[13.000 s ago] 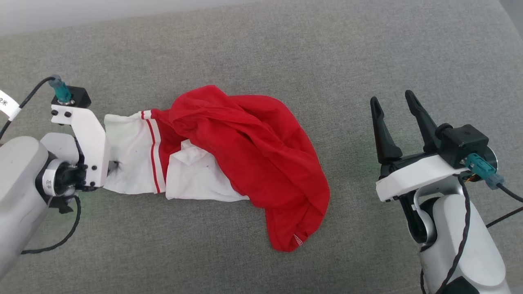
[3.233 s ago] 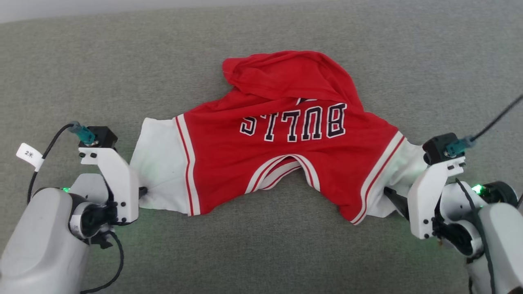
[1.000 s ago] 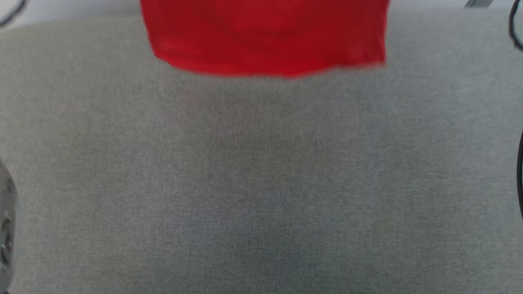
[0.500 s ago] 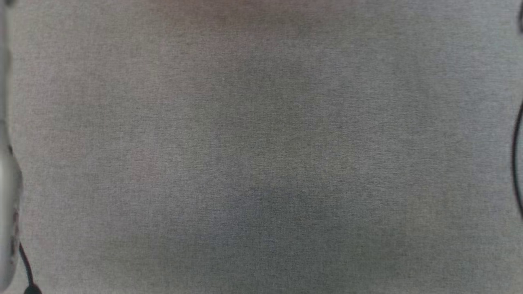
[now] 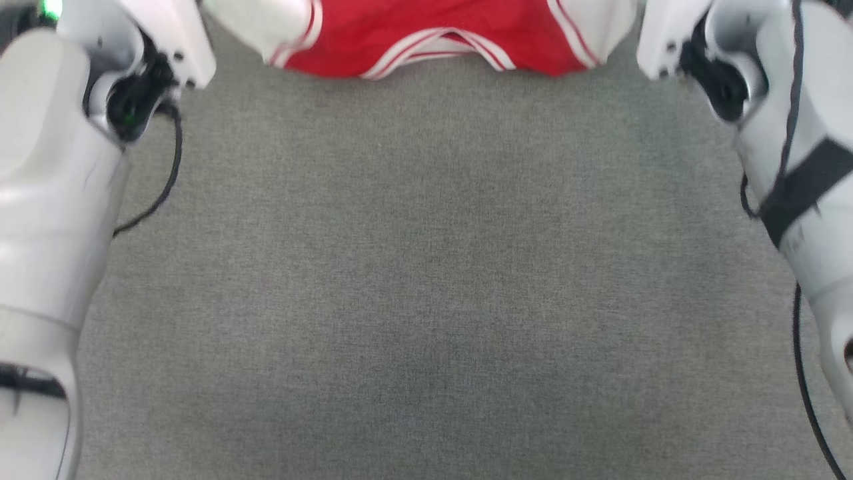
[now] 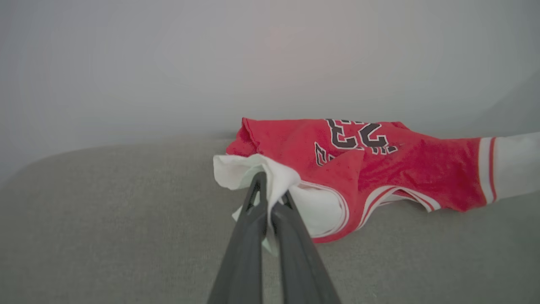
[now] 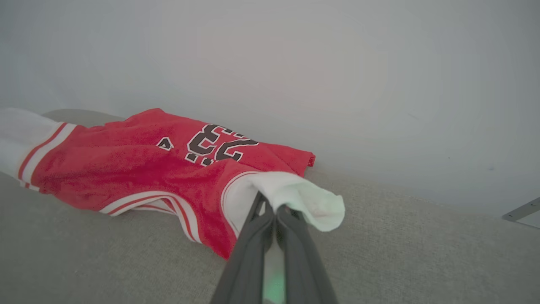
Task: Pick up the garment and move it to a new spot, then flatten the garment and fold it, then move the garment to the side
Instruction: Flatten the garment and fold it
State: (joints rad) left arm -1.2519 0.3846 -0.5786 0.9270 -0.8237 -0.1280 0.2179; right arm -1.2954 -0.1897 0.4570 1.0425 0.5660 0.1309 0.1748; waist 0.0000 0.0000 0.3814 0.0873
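Red garment [image 6: 400, 169] spans L–R btwn my L pincer [image 6: 268, 207] & R pincer [image 7: 272, 213], each clamped on its end, body ahead.

A grey woven surface [image 5: 426, 267] spreads beneath and ahead of the left gripper [image 6: 273, 185], its far edge rounded. Beyond that edge, further ahead of the tips, rises a plain pale wall [image 6: 168, 63]. Ahead and right of the right gripper [image 7: 274, 202], a pale metal strip [image 7: 521, 210] meets the wall's foot.

Garment [image 5: 426, 17] now farther off and spread, formerly bunched.
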